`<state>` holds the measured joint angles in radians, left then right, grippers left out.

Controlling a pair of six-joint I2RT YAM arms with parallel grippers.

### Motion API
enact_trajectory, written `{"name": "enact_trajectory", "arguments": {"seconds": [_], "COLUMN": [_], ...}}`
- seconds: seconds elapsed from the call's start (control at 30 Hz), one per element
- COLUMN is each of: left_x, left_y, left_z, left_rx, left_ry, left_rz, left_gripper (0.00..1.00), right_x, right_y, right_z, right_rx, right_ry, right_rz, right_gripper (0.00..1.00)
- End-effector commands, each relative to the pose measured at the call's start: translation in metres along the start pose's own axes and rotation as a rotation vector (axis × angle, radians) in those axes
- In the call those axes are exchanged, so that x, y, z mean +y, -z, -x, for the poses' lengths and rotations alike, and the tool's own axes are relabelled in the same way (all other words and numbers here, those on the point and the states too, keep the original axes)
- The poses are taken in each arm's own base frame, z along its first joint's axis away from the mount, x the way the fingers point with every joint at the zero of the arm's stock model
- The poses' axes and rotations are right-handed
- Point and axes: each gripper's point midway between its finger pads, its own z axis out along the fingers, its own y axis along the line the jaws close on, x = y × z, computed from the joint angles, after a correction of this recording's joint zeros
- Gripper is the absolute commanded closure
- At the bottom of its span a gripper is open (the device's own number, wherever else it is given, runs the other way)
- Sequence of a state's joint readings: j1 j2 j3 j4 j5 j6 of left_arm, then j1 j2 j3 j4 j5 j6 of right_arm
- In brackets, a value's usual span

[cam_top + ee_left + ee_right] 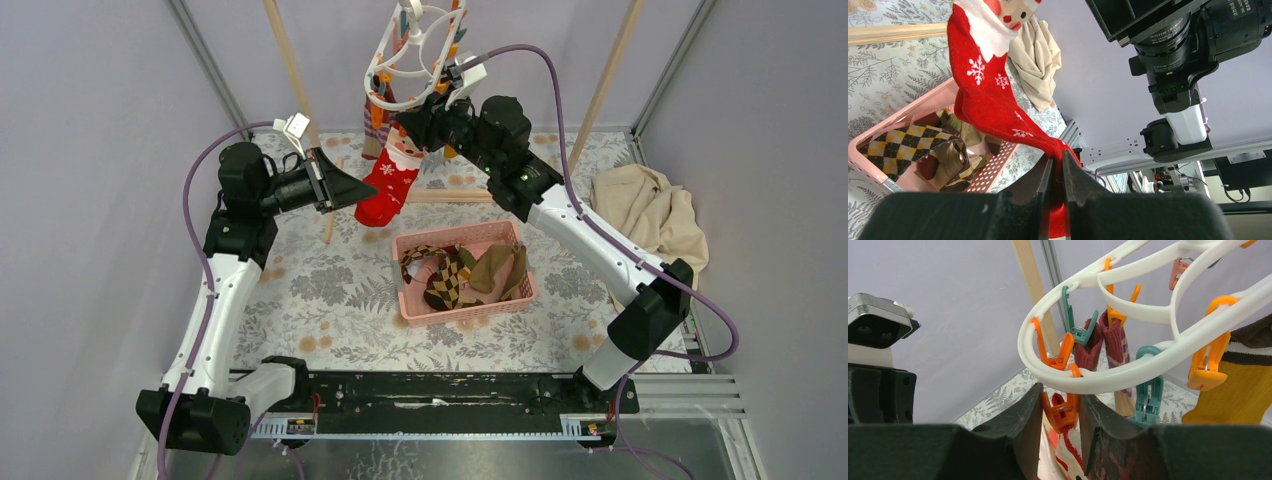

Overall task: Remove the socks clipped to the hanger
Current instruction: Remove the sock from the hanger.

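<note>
Left gripper (1058,159) fills the bottom of its wrist view, jaws almost together and pinching the toe of the red Santa sock (990,95). The sock runs from that pinch up to its white cuff. Judged purpose: a hold on the toe keeps the sock under control once the cuff is freed, and lets it be carried off. Right gripper (1060,392) is up at the hanger (1088,382), jaws set narrow either side of the orange clip (1060,412) below the white ring, with red-and-white fabric under it. Whether the pads already press the clip's wings I cannot tell. Squeezing those wings looks like the way to open the clip. The hanger hangs over the far part of the table, above and behind the pink basket (455,233). An argyle sock (445,280) and a brown sock (495,268) already lie in the basket. A mustard sock (1233,390) and maroon socks (1098,340) remain clipped, so the task seems partway done.
</note>
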<state>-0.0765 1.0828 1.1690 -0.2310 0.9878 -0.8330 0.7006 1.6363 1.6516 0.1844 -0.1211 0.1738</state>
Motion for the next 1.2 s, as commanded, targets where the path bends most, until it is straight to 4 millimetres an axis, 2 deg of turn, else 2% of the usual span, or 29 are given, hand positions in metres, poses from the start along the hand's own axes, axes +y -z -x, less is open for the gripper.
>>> {"name": "enact_trajectory", "arguments": {"seconds": [0.0, 0.13, 0.17, 0.23, 0.27, 0.33, 0.43, 0.57, 0.77, 1.0, 1.17], "left_x": [-0.011, -0.009, -0.008, -0.007, -0.007, -0.007, -0.008, -0.007, -0.008, -0.007, -0.006], "left_y": [0.005, 0.006, 0.006, 0.006, 0.006, 0.006, 0.006, 0.006, 0.006, 0.006, 0.006], "left_z": [0.002, 0.000, -0.001, -0.002, -0.002, -0.002, -0.001, -0.001, 0.000, 0.000, 0.000], "left_rx": [-0.012, -0.014, -0.014, -0.013, -0.013, -0.013, -0.014, -0.014, -0.014, -0.012, -0.012], "left_ry": [-0.044, -0.042, -0.038, -0.035, -0.034, -0.035, -0.037, -0.037, -0.037, -0.036, -0.034], "left_rz": [-0.039, -0.034, -0.032, -0.032, -0.033, -0.034, -0.034, -0.034, -0.035, -0.035, -0.033], "left_gripper": [0.83, 0.83, 0.83, 0.83, 0.83, 0.83, 0.83, 0.83, 0.83, 0.83, 0.83], "right_x": [0.010, 0.009, 0.012, 0.013, 0.012, 0.010, 0.010, 0.010, 0.008, 0.010, 0.012], "right_y": [0.003, 0.003, 0.003, 0.003, 0.004, 0.006, 0.008, 0.012, 0.016, 0.019, 0.022], "right_z": [0.037, 0.036, 0.036, 0.034, 0.033, 0.031, 0.030, 0.030, 0.032, 0.040, 0.045], "right_rx": [-0.101, -0.099, -0.097, -0.095, -0.097, -0.101, -0.105, -0.114, -0.129, -0.153, -0.168], "right_ry": [0.016, 0.014, 0.015, 0.009, 0.005, 0.001, 0.001, 0.007, 0.012, 0.016, 0.016], "right_rz": [0.012, 0.007, 0.019, 0.025, 0.021, 0.014, 0.013, 0.011, 0.008, 0.015, 0.019], "right_gripper": [1.00, 1.00, 0.92, 0.64, 0.55, 0.47, 0.41, 0.40, 0.48, 0.43, 0.44]}}
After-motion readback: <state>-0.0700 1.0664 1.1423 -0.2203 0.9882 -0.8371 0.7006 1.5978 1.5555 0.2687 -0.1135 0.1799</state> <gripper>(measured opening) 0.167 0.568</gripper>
